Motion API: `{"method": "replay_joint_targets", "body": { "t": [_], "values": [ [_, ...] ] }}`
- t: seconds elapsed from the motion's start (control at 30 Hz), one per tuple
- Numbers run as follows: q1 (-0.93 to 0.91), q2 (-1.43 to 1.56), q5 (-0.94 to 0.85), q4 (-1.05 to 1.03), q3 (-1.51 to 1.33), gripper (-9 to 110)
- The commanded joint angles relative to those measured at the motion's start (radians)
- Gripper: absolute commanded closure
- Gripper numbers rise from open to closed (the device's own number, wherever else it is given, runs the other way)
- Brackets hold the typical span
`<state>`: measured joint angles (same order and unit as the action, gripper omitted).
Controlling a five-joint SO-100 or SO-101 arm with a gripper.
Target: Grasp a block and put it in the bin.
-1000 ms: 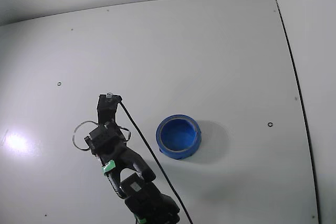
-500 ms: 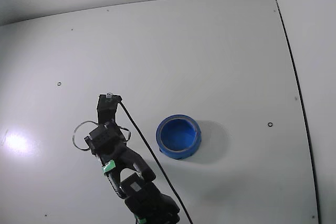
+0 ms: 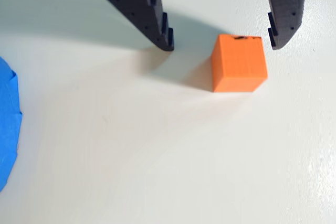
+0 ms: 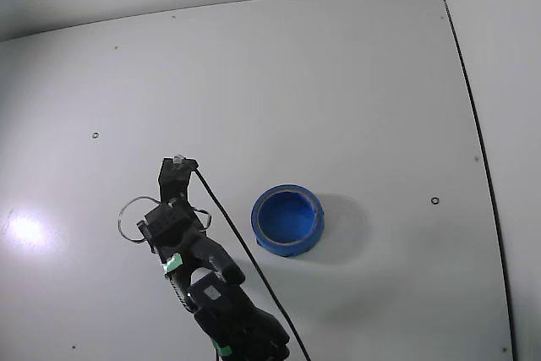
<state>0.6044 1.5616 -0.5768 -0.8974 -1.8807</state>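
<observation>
In the wrist view a small orange block [image 3: 239, 64] sits on the white table between my two black fingers. My gripper [image 3: 220, 44] is open, its tips level with the block's far edge. The right finger [image 3: 283, 9] stands close beside the block, the left finger [image 3: 152, 14] well apart from it. A slice of the blue bin [image 3: 7, 124] shows at the left edge. In the fixed view the bin [image 4: 257, 217] stands right of my arm [image 4: 182, 243]. The arm hides the block and the fingers there.
A black cable [image 4: 237, 238] runs from the wrist down between arm and bin. The white table [image 4: 338, 82] has small screw holes and a dark seam along its right side. A bright light glare lies at the left.
The arm has shifted slightly, its wrist end a touch lower in the fixed view and its elbow folded differently. The bin has not moved.
</observation>
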Motion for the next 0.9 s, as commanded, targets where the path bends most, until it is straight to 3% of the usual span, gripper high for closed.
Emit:
{"method": "replay_joint_targets", "body": {
  "t": [0.0, 0.87],
  "values": [
    [0.009, 0.006, 0.003, 0.015, 0.043, 75],
    [0.012, -0.006, 0.003, 0.043, 0.04, 75]
  ]
}}
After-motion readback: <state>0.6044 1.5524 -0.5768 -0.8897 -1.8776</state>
